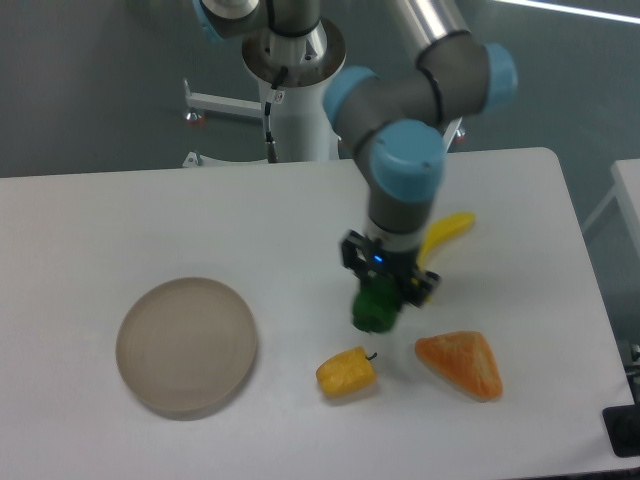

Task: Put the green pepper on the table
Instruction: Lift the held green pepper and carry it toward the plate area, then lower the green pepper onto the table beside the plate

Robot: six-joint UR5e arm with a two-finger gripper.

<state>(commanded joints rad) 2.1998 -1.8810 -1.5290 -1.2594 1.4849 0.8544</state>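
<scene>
The green pepper (376, 306) is small, dark green and glossy. It hangs from my gripper (383, 292), which is shut on it near the middle of the white table (150, 220). The pepper is held well above the tabletop. It sits slightly up and to the right of the yellow pepper (346, 371). The fingers are visible between the wrist and the pepper.
A round beige plate (186, 345) lies at the left. An orange wedge-shaped toy (461, 364) rests to the lower right of the gripper. A yellow banana (444, 234) lies behind the wrist. The arm's base column (297, 110) stands at the back.
</scene>
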